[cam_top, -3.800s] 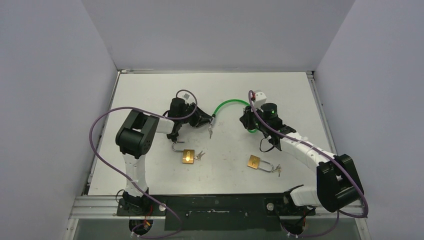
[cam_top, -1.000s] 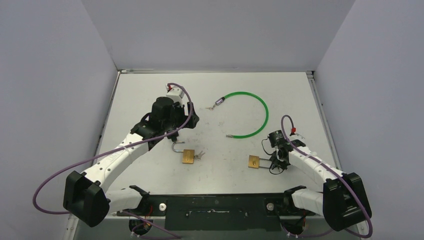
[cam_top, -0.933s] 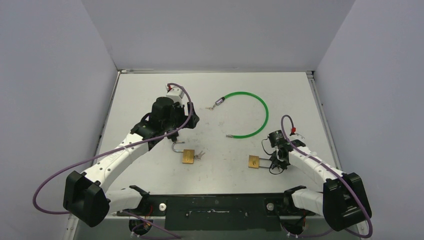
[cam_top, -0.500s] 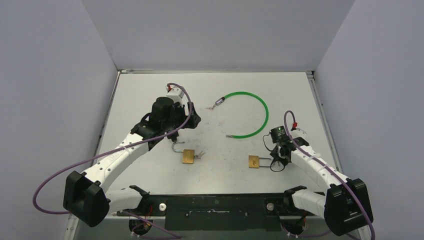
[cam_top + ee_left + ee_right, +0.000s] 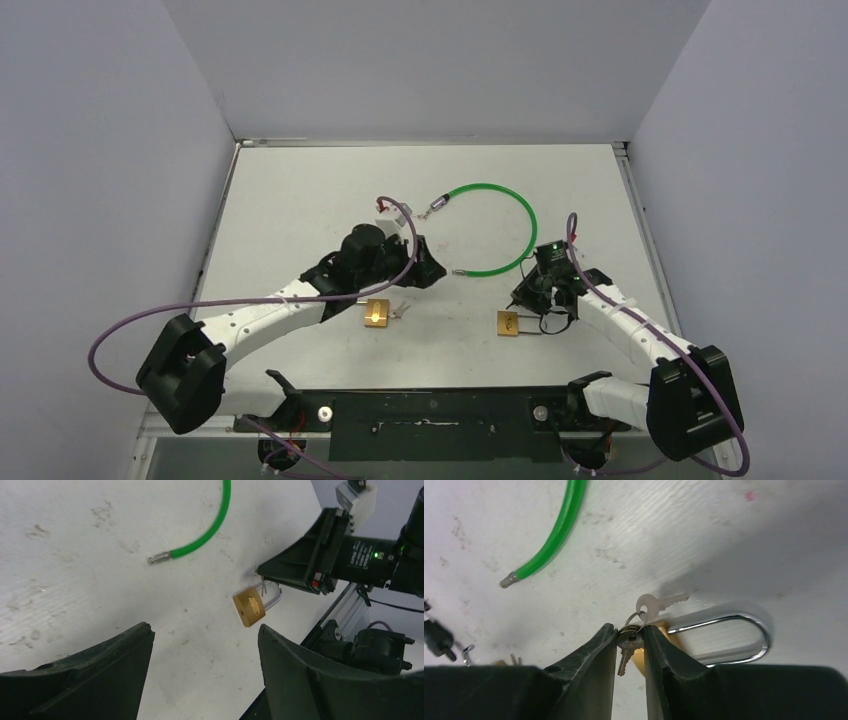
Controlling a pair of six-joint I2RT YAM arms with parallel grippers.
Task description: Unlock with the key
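- The key (image 5: 628, 644) was pinched by its head between the fingers of the right gripper (image 5: 630, 630), its blade pointing out away from the wrist. A second key (image 5: 655, 601) hung free from the same ring.
- The jaws were nearly closed, with only the key between them.
- The padlock (image 5: 508, 323) lay flat on the table (image 5: 300, 190) directly under those fingers. Its long axis ran left to right, with the brass body toward the middle of the table and the shackle (image 5: 710, 620) pointing out to the right.
- The shackle looked closed, so the lock probably had yet to be opened. The keyhole could be seen. It was in the body's end toward the left arm, so the key would need swinging round to that end.
- The left gripper (image 5: 202, 635) was wide open and empty, facing the padlock across bare table. It was clearly the farther of the two.
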